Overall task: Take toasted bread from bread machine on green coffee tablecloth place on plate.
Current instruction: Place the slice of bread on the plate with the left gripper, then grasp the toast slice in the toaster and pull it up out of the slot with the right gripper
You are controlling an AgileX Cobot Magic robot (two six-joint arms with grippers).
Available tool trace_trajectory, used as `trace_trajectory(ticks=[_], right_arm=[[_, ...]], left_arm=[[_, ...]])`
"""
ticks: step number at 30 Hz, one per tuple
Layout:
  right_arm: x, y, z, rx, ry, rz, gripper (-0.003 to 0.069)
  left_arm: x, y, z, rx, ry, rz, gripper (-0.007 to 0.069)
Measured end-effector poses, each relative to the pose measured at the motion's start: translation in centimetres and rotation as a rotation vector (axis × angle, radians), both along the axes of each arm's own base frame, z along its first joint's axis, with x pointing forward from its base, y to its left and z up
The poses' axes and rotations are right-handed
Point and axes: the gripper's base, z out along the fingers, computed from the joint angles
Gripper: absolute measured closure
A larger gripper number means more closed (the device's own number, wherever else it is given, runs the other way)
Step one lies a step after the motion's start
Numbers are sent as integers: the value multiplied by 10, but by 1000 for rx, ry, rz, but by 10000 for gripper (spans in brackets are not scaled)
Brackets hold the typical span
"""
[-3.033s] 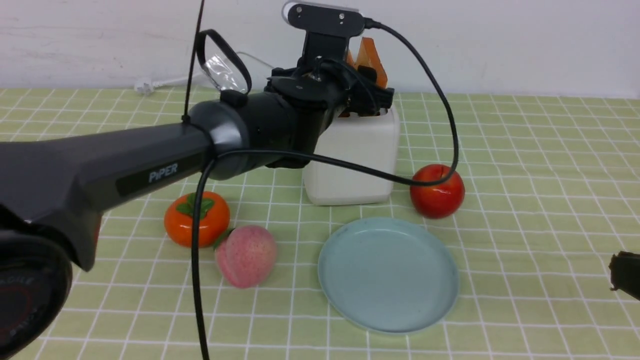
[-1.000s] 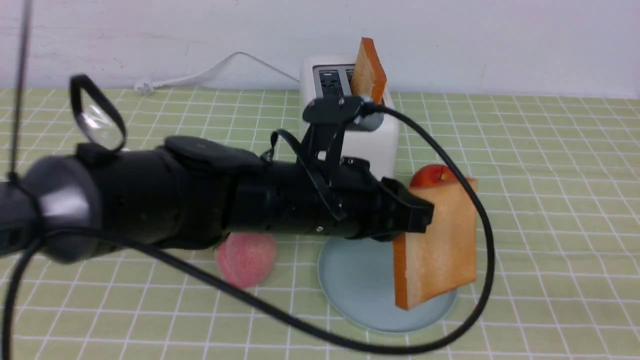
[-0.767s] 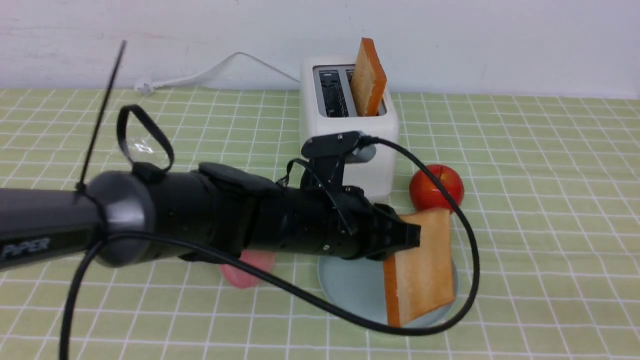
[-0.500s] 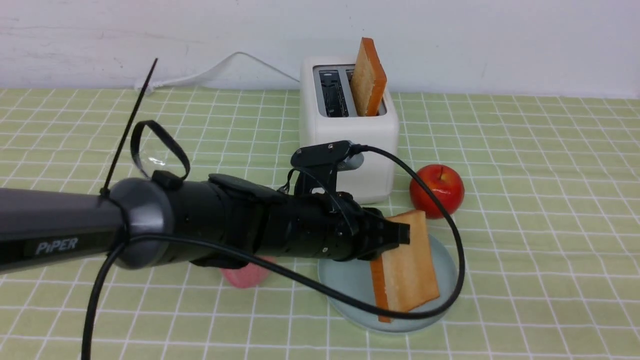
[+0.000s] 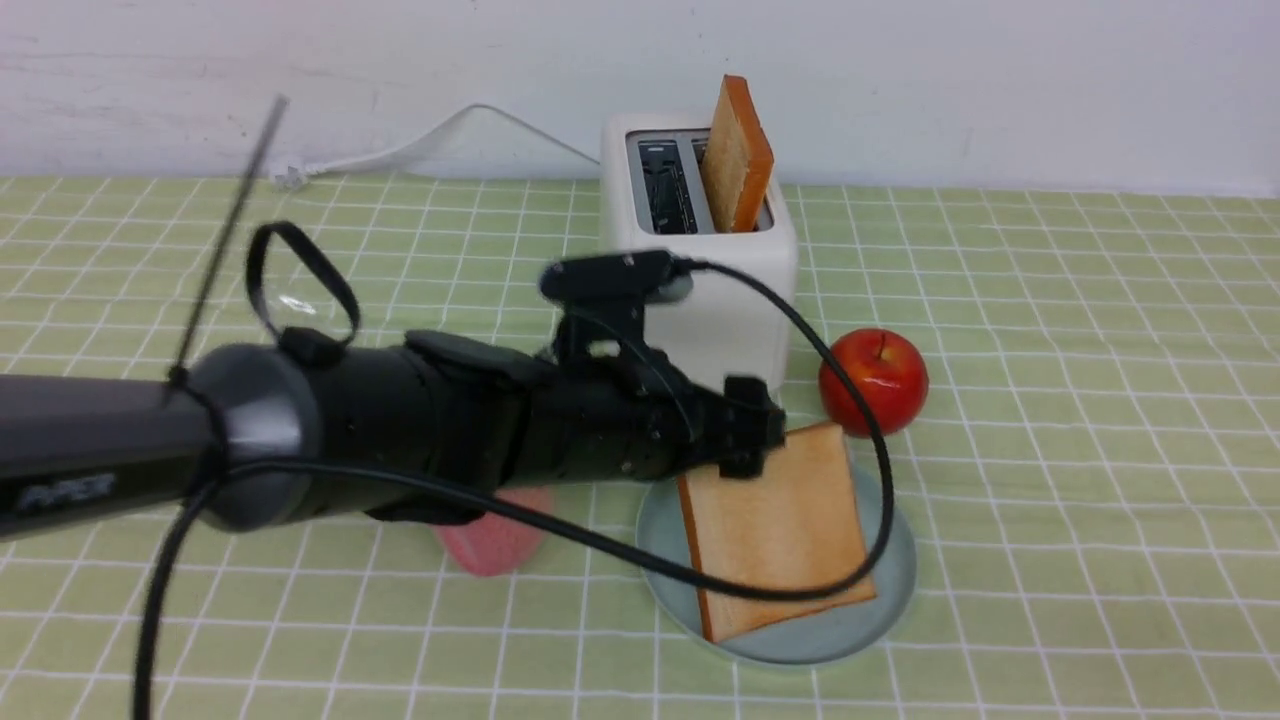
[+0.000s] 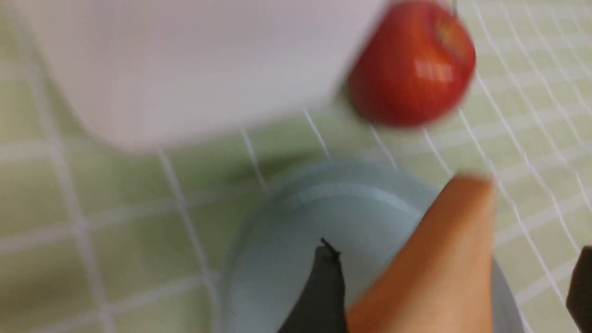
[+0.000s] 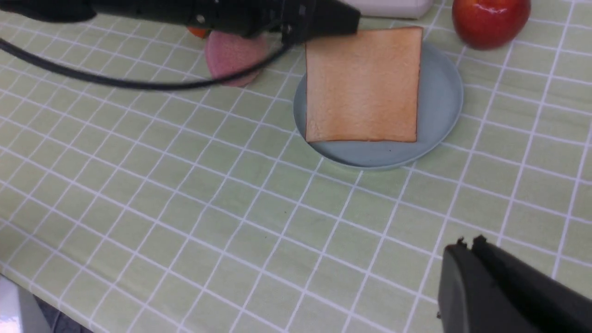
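Observation:
One slice of toasted bread [image 5: 775,530] rests tilted on the pale blue plate [image 5: 885,590] on the green checked tablecloth [image 5: 1100,400]; it also shows in the right wrist view [image 7: 363,85]. My left gripper [image 5: 750,440] hovers over the slice's far edge with its jaws wide open, apart from the toast [image 6: 430,277]. The second slice [image 5: 737,155] stands in the right slot of the white bread machine [image 5: 700,300]; the left slot is empty. My right gripper [image 7: 467,243] is shut and empty, high over bare cloth in front of the plate, out of the front view.
A red apple [image 5: 873,380] sits just right of the toaster, behind the plate. A pink peach [image 5: 490,540] lies left of the plate, half hidden under my left arm. The toaster's white cord [image 5: 450,130] runs along the back wall.
The left gripper carried the slice down from the toaster, tilted it onto the plate and opened. The slice is still tilted, and the gripper has drawn back a little.

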Motion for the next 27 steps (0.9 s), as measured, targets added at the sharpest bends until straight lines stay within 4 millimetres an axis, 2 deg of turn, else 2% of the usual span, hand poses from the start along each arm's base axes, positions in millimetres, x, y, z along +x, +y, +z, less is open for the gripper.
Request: trace_trajectory(ticks=[4, 5, 7, 10, 12, 13, 14, 15, 17, 19, 20, 22, 23, 25, 27], right_arm=[[1, 1, 3, 22, -27, 0, 646], [1, 1, 3, 26, -31, 0, 646], [2, 2, 4, 34, -41, 0, 646], [3, 2, 4, 31, -42, -1, 645], [5, 4, 3, 25, -34, -1, 645], [6, 4, 3, 23, -31, -1, 645], [11, 8, 2, 11, -16, -1, 645], [15, 11, 1, 6, -8, -1, 645], [25, 18, 0, -5, 0, -3, 645], [36, 26, -2, -19, 12, -5, 644], [51, 36, -2, -19, 0, -7, 643], [68, 49, -3, -29, 12, -6, 641], [70, 51, -1, -24, 6, -6, 641], [101, 73, 4, -43, 0, -4, 636], [123, 89, 8, -49, -5, -4, 631]], left_arm=[[-2, 12, 22, 18, -76, 76, -21], [-2, 12, 22, 20, -77, 79, -20], [-9, 21, 33, 4, -91, 110, 5], [-28, 33, 44, -26, -94, 111, 48], [-47, 44, 59, -50, -127, 85, 82], [-50, 46, 58, -49, -125, 79, 85], [-67, 55, 70, -83, -154, 52, 108], [-75, 59, 72, -98, -160, 35, 117], [-95, 69, 83, -140, -192, 0, 139], [-105, 75, 91, -164, -219, -10, 154], [-118, 83, 99, -194, -251, -23, 182], [-133, 93, 108, -223, -291, -27, 239], [-134, 94, 109, -226, -295, -27, 239], [-154, 110, 116, -249, -352, -21, 372], [-165, 119, 115, -241, -386, -23, 476]])
